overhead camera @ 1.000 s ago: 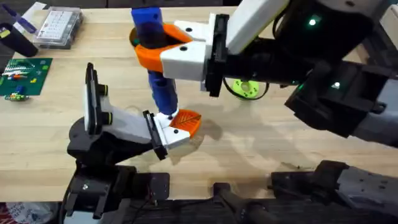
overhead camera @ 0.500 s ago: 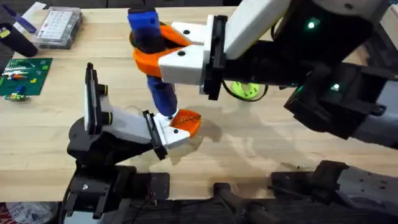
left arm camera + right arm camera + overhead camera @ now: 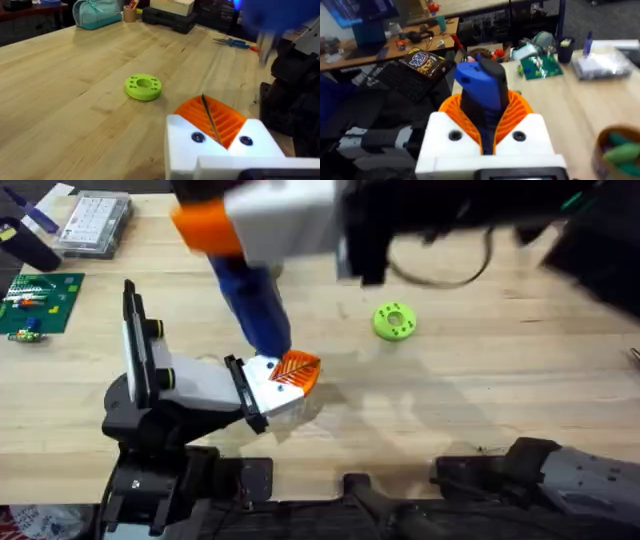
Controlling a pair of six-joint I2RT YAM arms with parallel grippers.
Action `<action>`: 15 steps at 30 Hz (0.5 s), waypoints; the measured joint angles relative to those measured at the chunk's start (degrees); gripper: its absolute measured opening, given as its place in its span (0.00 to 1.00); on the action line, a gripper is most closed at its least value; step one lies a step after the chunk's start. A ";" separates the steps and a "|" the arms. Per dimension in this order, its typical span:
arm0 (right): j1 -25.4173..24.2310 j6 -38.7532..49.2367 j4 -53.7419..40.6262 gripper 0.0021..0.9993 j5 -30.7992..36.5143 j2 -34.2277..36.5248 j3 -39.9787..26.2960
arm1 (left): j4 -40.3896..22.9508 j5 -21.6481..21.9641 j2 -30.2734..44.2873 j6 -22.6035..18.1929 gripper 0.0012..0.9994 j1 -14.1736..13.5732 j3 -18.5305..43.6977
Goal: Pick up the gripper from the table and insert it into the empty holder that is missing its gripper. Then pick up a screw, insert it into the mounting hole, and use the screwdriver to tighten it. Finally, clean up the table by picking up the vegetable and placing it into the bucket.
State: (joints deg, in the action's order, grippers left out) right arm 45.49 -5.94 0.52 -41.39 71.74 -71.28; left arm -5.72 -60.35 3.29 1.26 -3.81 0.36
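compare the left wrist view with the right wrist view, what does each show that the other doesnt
Left wrist alone: the lime-green round disc with holes on the wooden table, and the dark seam where the two shut orange ribbed fingers meet.

Right wrist alone: the right gripper shut on the thick blue screwdriver, a green circuit board and the mustard-rimmed bucket with green pieces inside.

Both share the light wooden tabletop, with orange ribbed fingers on a white base at the bottom edge.

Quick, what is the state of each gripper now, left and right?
Left gripper: shut, nothing between its orange fingers.
Right gripper: shut on the screwdriver.
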 joint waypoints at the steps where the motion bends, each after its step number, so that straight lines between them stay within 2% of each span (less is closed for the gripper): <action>1: -0.09 0.73 -0.70 0.08 -0.27 -0.05 -1.71 | 0.00 0.07 -0.02 0.00 0.01 0.00 0.00; 5: -0.90 2.81 -0.84 0.08 -0.77 -0.68 -5.07 | 0.02 0.17 0.00 0.00 0.01 0.00 0.00; 11: -1.72 9.62 -7.12 0.08 -1.12 -0.84 -5.56 | 0.02 0.17 0.00 0.00 0.01 0.00 0.00; 15: -1.73 12.47 -7.37 0.08 -1.11 -0.63 -5.54 | 0.02 0.17 0.00 0.00 0.01 0.00 0.00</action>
State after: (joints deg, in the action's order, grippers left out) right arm 43.76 6.53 -6.85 -42.50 71.11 -76.82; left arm -5.69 -60.18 3.29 1.26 -3.81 0.36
